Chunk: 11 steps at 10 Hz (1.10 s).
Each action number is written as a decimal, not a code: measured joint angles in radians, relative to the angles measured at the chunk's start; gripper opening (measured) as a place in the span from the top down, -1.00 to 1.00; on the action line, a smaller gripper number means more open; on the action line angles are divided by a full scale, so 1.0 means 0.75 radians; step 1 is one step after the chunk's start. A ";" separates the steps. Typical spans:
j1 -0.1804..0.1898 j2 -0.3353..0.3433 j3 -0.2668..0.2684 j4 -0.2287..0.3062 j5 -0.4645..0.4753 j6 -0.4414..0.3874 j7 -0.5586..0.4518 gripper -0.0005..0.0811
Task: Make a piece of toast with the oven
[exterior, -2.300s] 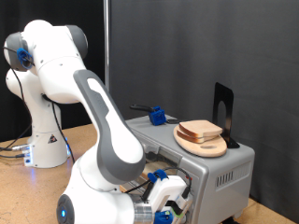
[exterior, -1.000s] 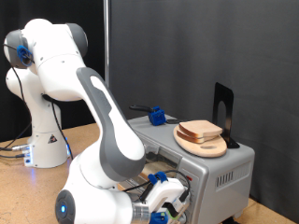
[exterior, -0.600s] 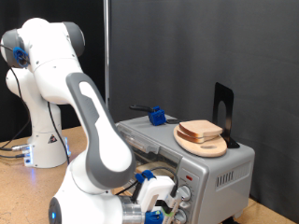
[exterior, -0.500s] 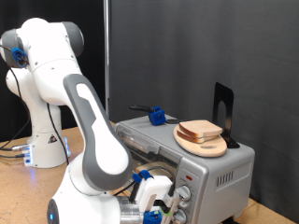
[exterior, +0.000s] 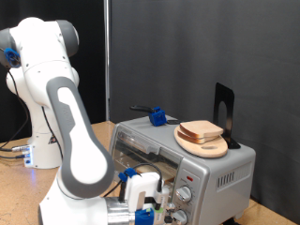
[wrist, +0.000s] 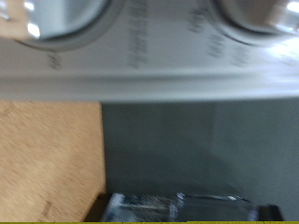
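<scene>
Arm still low in front of oven [exterior: 220,169], toast [exterior: 201,130] unmoved on top, jaws' state unclear

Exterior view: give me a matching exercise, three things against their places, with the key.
Things:
1. slice of bread
2. gripper
3. blue clip

Places:
A. low in front of the oven, by its knobs
B. on the round wooden plate on the oven top
C. on the oven top, toward the view's left of the plate

Pairs: 1-B, 2-A, 3-C
</scene>
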<state>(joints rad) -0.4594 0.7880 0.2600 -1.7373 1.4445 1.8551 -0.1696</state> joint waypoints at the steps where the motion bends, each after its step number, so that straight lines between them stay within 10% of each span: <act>1: -0.021 -0.017 0.000 -0.005 0.010 -0.030 -0.001 0.83; 11: -0.047 -0.068 -0.016 -0.034 -0.028 -0.051 0.010 0.99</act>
<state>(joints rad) -0.4945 0.7369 0.2481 -1.7632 1.4237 1.8166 -0.1624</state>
